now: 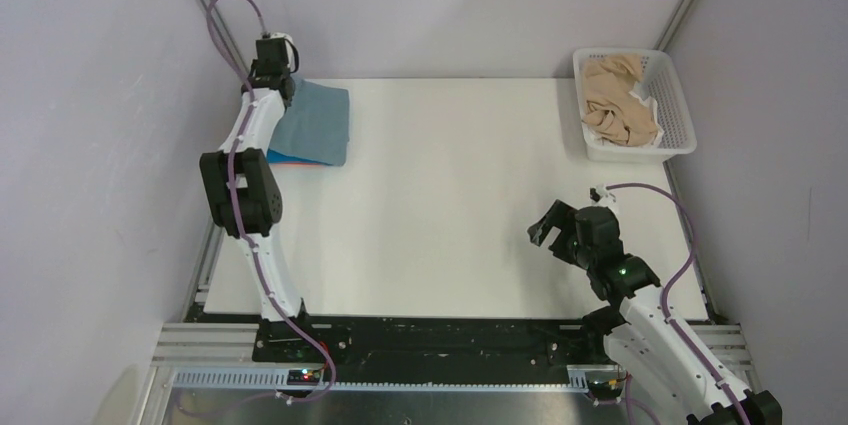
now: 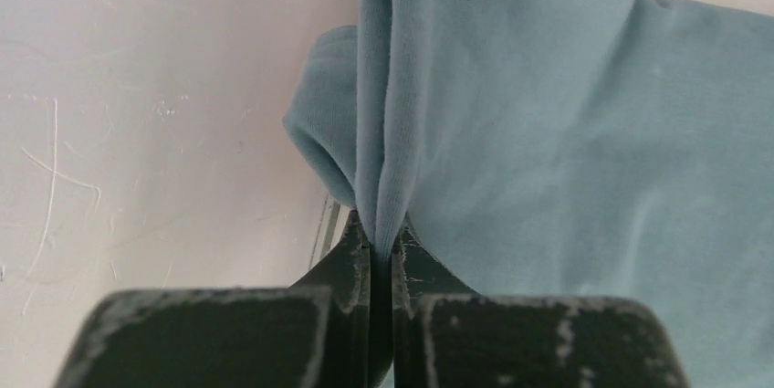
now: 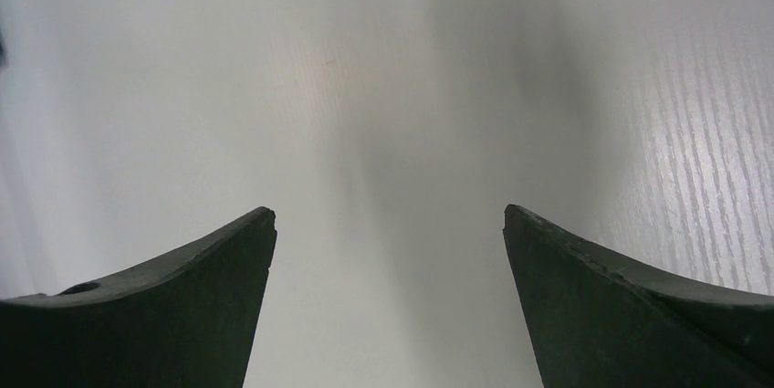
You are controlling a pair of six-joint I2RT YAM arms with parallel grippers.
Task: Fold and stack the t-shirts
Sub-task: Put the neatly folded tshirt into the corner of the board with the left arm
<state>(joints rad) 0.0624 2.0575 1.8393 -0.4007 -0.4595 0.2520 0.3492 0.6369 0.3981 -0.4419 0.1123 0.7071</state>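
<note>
A folded grey-blue t-shirt [image 1: 318, 121] lies at the table's far left, on top of a bright blue one [image 1: 300, 157] and an orange one whose edge [image 1: 318, 164] just shows. My left gripper [image 1: 287, 82] is at the pile's far left corner, shut on a pinched fold of the grey-blue t-shirt [image 2: 548, 123]. Beige t-shirts [image 1: 618, 103] lie crumpled in the white basket [image 1: 680, 105] at the far right. My right gripper [image 1: 545, 230] is open and empty, low over bare table at the near right; its fingertips [image 3: 256, 233] stand wide apart.
The white lattice basket stands at the far right corner. Grey walls close in the left, back and right sides of the table. The left arm's elbow [image 1: 240, 190] hangs over the table's left edge.
</note>
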